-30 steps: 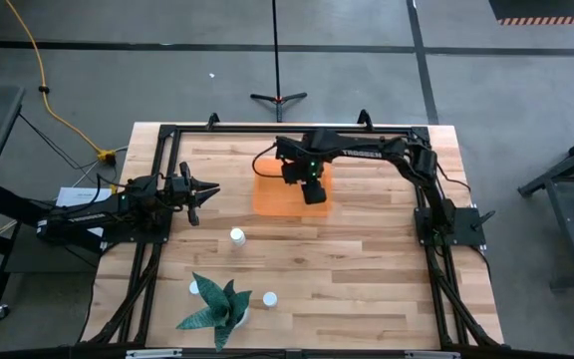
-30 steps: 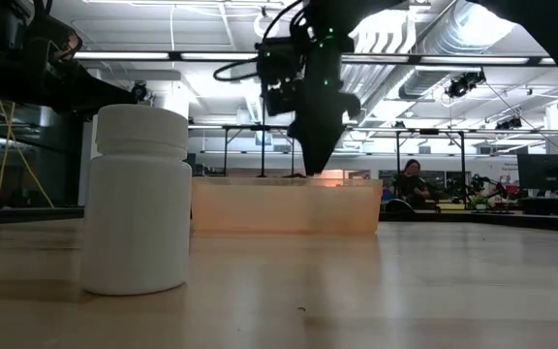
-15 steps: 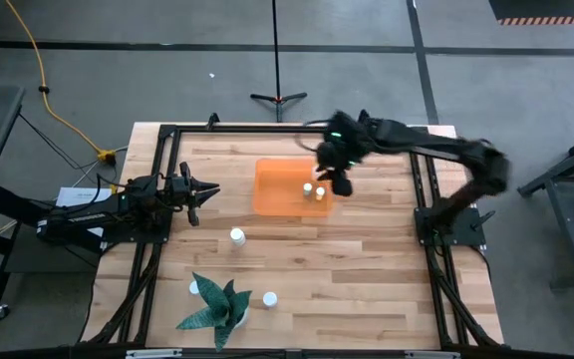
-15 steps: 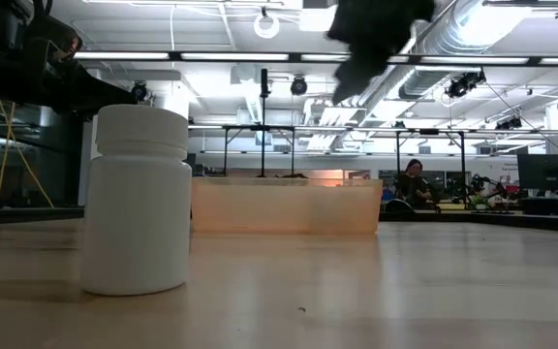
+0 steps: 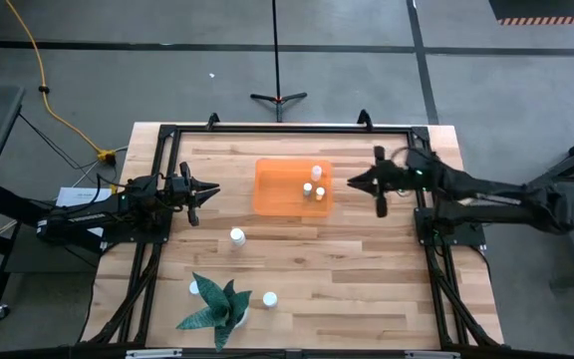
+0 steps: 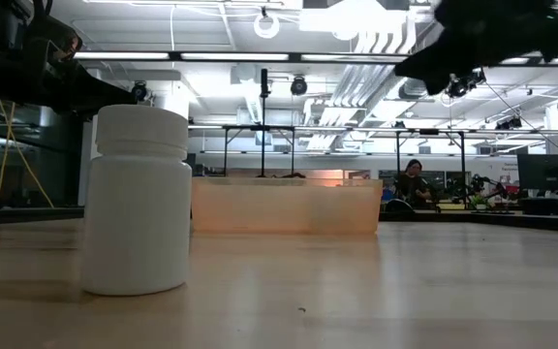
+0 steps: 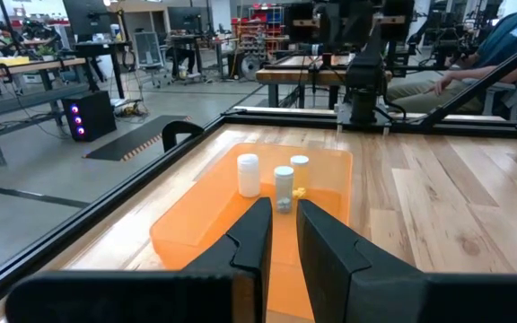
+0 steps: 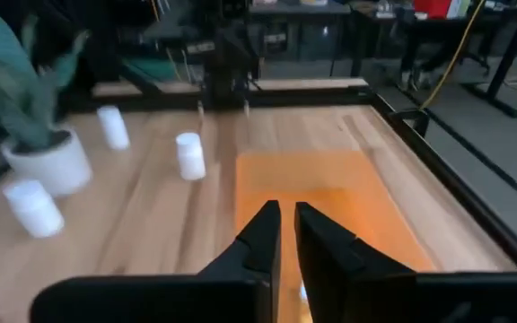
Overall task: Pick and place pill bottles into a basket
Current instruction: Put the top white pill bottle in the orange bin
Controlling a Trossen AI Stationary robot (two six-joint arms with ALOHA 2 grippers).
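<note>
The orange basket (image 5: 285, 189) lies at the table's far middle with one white and two clear pill bottles (image 5: 313, 185) standing in it, also seen in the left wrist view (image 7: 282, 185). Three more pill bottles stand on the wood: one (image 5: 237, 236) near the basket and two (image 5: 269, 298) (image 5: 194, 287) by the plant. My right gripper (image 5: 353, 182) hangs shut, level, just right of the basket, pointing at it, with nothing in it. Left of the basket, my left gripper (image 5: 211, 189) is slightly open and empty, pointing toward it.
A green spiky plant in a white pot (image 5: 217, 311) stands near the table's front left. A black frame (image 5: 267, 128) runs round the table's edges. In the low view one bottle (image 6: 136, 199) stands close in front of the basket (image 6: 284, 206). A person (image 6: 413, 182) sits in the room beyond.
My right gripper has risen from over the basket and swung toward the table's right edge. It has turned from pointing down to lying level, pointing left. The bottles in the basket that it covered now show. My left arm has kept still.
</note>
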